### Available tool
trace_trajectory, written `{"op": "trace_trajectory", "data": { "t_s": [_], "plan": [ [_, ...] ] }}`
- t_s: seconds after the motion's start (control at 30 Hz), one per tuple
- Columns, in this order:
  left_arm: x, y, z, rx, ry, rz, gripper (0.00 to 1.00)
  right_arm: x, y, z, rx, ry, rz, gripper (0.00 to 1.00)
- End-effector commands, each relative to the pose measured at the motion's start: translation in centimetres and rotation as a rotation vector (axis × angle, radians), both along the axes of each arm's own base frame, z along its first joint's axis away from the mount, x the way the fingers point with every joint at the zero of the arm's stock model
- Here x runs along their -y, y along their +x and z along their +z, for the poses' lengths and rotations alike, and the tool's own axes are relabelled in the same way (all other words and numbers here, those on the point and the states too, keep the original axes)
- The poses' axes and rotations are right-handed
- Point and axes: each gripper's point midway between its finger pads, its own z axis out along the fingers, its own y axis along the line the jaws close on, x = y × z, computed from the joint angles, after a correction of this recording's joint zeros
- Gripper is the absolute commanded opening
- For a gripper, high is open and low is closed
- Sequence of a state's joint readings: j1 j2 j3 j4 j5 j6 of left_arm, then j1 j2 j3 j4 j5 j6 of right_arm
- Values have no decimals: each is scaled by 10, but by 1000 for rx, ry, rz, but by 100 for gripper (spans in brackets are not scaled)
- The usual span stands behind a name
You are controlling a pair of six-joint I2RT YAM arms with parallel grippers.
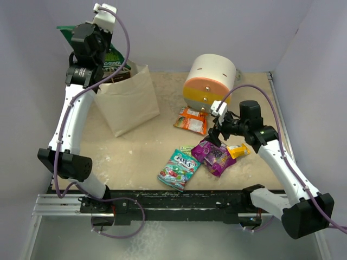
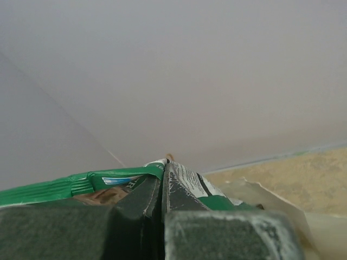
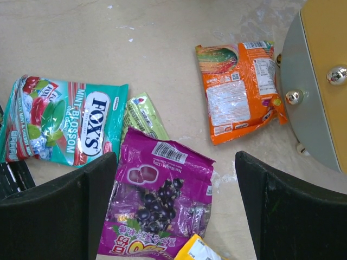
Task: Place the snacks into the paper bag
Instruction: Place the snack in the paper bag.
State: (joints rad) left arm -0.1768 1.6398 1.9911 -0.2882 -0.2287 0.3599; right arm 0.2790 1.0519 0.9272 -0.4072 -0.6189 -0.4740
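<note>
Top view: your left arm is raised over the far-left corner of the table [image 1: 141, 157]. Beneath it stands the paper bag [image 1: 130, 103], upright with its mouth open. In the left wrist view the left gripper [image 2: 164, 189] is clenched, its jaws pressed together on the top edge of a green packet [image 2: 116, 179]. The packet hangs over the bag's mouth, and you cannot tell how far it reaches into the bag.

Your right arm reaches in from the near-right corner. In the right wrist view the right gripper [image 3: 174, 157] is released. Its jaws are spread wide on either side of the purple packet [image 3: 157, 206] and grasp nothing; whether they touch the packet cannot be told.

The purple packet lies flat near the near edge, right of centre. A teal candy packet [image 3: 59, 127] lies just beside it, toward the middle of the near edge. A pale-green packet [image 3: 143, 116] lies between them, partly tucked under the purple one. The corner of a yellow-orange box [image 3: 198, 250] touches the purple packet on its right side.

The orange packet [image 3: 238, 86] lies farther back, one edge against the round drawer unit [image 1: 211, 78] at the far edge.
</note>
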Motion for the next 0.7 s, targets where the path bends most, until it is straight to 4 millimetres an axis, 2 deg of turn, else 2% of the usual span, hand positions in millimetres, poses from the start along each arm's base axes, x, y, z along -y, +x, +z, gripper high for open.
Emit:
{"op": "trace_trajectory", "data": {
  "t_s": [0.0, 0.13, 0.27, 0.67],
  "plan": [
    [-6, -31, 47, 155, 6, 9, 0, 0, 1, 1, 22, -3, 16, 91],
    [-3, -37, 30, 103, 24, -2, 0, 1, 4, 2, 33, -6, 12, 91],
    [-3, -48, 27, 93, 63, 2, 0, 1, 3, 2, 31, -5, 14, 91],
    [-4, -72, 82, 212, 206, 65, 0, 1, 4, 3, 39, -2, 11, 91]
  ]
}}
